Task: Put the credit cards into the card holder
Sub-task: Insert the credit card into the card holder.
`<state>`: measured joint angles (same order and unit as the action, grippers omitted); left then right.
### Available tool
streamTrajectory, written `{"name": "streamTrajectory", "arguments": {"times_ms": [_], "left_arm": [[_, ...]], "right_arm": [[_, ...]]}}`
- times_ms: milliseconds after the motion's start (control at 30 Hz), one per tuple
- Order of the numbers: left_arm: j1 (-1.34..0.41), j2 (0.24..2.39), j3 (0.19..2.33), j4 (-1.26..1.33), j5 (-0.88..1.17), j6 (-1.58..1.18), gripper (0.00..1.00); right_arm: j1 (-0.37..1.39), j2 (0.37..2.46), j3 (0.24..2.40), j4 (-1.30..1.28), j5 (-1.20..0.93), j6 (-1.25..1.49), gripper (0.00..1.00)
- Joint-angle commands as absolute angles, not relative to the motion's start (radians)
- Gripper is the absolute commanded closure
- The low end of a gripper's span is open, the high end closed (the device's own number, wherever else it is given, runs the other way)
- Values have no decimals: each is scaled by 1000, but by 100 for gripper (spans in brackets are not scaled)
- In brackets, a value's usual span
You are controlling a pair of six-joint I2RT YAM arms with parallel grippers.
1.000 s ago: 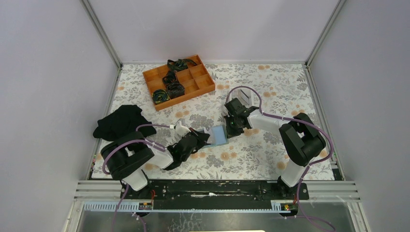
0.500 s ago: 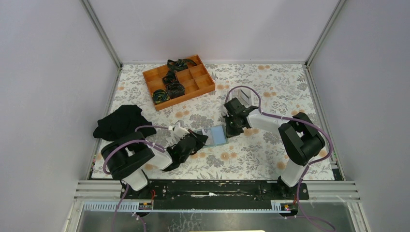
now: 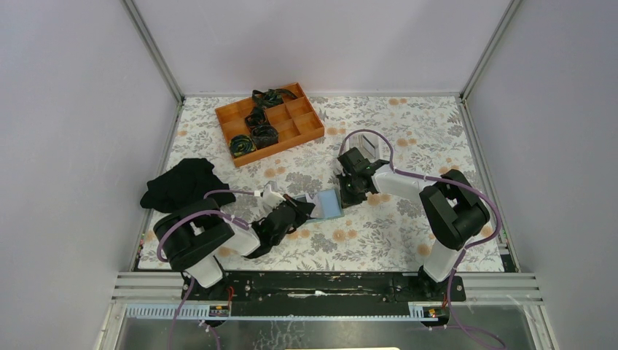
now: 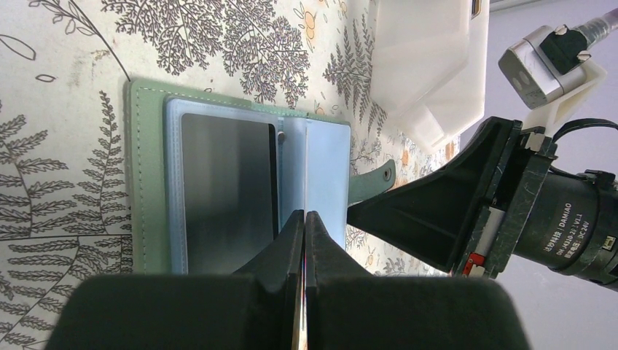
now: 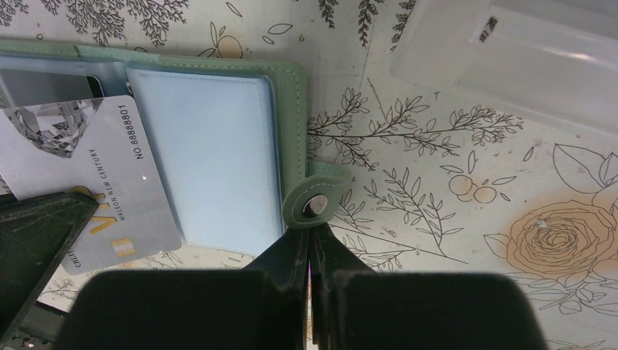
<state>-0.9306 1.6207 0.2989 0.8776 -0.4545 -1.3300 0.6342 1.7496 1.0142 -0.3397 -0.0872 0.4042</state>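
Observation:
The sage-green card holder (image 3: 329,204) lies open on the floral cloth between both grippers. It also shows in the left wrist view (image 4: 146,182) and the right wrist view (image 5: 291,109). A dark grey card (image 4: 227,189) sits in one clear sleeve. My left gripper (image 4: 304,219) is shut on a silver credit card (image 5: 95,182), seen edge-on (image 4: 305,168) over the holder's middle. My right gripper (image 5: 312,237) is shut on the holder's snap tab (image 5: 313,206). In the top view the left gripper (image 3: 304,208) and right gripper (image 3: 348,192) flank the holder.
A white tray (image 3: 372,148) stands just behind the right gripper, also seen in the wrist views (image 4: 426,65) (image 5: 525,58). An orange compartment box (image 3: 269,122) with dark rolled items sits at the back left. A black cloth (image 3: 186,184) lies at the left.
The left gripper has barely moved, and the open holder and card beside it look much the same. The right gripper has barely moved.

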Motion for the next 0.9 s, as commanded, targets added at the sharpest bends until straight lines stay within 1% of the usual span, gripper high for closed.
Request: {"name": "streamTrajectory", "arguments": {"times_ms": [0, 867], "left_arm": [[-939, 1635, 307, 937, -474, -1324, 100], [-940, 1730, 315, 988, -454, -1331, 100]], "right_arm": [[654, 1780, 1028, -331, -63, 395, 100], [657, 1799, 1032, -341, -65, 388, 100]]}}
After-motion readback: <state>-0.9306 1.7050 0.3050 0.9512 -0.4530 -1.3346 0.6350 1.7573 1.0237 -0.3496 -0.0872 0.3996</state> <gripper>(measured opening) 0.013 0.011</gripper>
